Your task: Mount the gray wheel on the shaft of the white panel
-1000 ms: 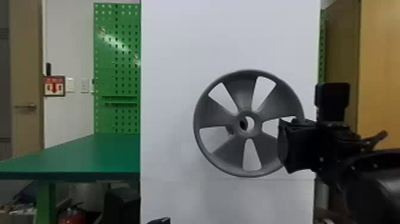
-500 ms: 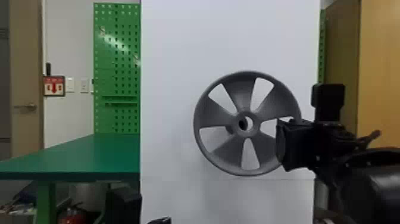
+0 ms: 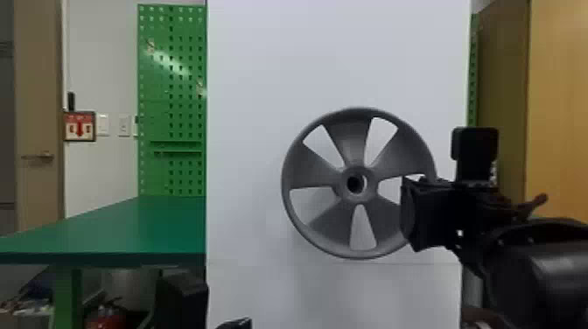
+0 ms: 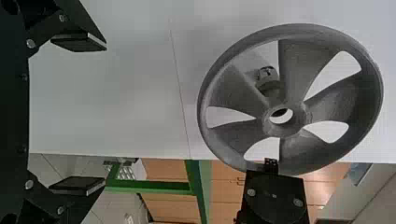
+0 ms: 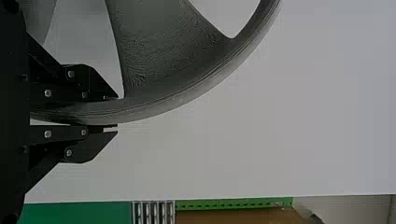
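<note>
R grip (image 5: 116, 113) holds wheel (image 3: 350, 139) at 4 o'clock, head view; off-ctr hold may tilt it, hub (image 3: 370, 189) snagging shaft (image 4: 268, 83). L grip (image 4: 100, 114) wide.

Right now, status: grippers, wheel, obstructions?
Right gripper shut on wheel rim. Left gripper open, empty. Wheel held before panel, off the shaft. No obstruction seen.

Stands upright as a gray wheel (image 3: 352, 140), gripped at the rim, five-spoked, with an open hub; faces out before the upright, thinly seamed white panel (image 3: 328, 57); has the stubby gray shaft (image 4: 267, 77) behind its spokes, near the hub
</note>
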